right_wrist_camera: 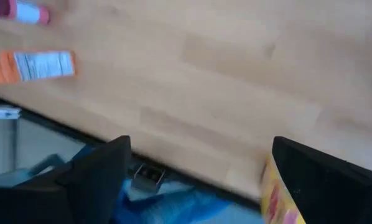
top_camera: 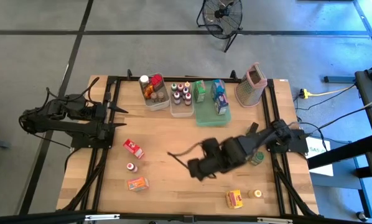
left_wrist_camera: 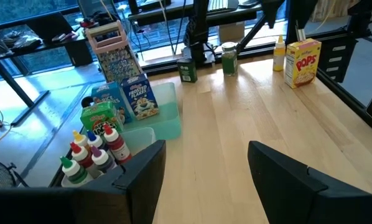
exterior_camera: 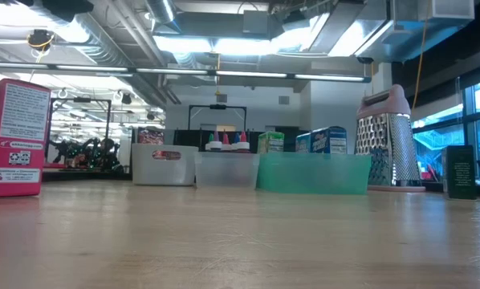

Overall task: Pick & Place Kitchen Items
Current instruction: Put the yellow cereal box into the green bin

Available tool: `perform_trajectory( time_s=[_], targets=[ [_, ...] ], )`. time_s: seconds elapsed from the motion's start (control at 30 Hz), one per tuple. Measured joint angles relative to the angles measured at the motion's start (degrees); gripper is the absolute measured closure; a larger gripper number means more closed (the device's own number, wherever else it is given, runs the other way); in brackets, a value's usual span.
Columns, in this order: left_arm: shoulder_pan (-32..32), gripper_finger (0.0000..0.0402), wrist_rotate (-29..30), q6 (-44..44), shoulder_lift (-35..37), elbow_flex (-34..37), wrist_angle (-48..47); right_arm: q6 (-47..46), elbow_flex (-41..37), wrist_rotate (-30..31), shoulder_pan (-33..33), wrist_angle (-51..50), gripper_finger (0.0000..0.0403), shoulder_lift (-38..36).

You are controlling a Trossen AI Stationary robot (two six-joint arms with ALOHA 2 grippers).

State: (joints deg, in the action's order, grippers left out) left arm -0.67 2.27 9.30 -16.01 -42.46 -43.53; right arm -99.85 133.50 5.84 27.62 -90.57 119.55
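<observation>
You have a counter (top_camera: 173, 174) of pale wood planks, smooth with a soft sheen. Near its far edge, the grater (top_camera: 251, 86) is perforated bright metal with a pink plastic top. Just beside the grater sits a green tray (top_camera: 212, 116) of translucent plastic, and beyond that the bins (top_camera: 167, 102) are clear plastic. The cereal boxes (left_wrist_camera: 120, 104) in the tray look like glossy printed card. Each hand shows matt black fingers (left_wrist_camera: 133, 186).

Bright overhead light; seemingly motion-blurred wrist view.
</observation>
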Motion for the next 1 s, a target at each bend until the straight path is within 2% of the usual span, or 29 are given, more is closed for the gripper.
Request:
perform_trajectory(
  time_s=[0.17,0.4,0.57,0.73,0.87,1.0],
  targets=[
    [-0.02,0.0178,0.01,0.0,0.0,0.0,0.0,-6.61,-1.03,-0.07,4.69,2.7,0.0011,0.13],
    [-0.01,0.0178,0.01,0.0,0.0,0.0,0.0,-9.48,-1.01,2.0,9.96,3.39,0.0011,0.68],
    [-0.01,0.0178,0.01,0.0,0.0,0.0,0.02,-9.78,-1.01,2.43,12.78,4.81,0.0011,0.68],
    [-0.01,0.0178,0.01,0.0,0.0,0.0,0.0,-15.7,-1.17,1.38,13.44,3.67,0.0011,0.67],
    [-0.02,0.0178,0.01,0.0,0.0,0.0,0.0,-15.49,-2.06,-2.62,13.36,1.48,0.0011,0.68],
    [0.0,0.0178,0.01,0.0,0.0,0.0,0.0,-15.34,-4.14,-10.12,12.67,0.94,0.0011,0.7]
  ],
)
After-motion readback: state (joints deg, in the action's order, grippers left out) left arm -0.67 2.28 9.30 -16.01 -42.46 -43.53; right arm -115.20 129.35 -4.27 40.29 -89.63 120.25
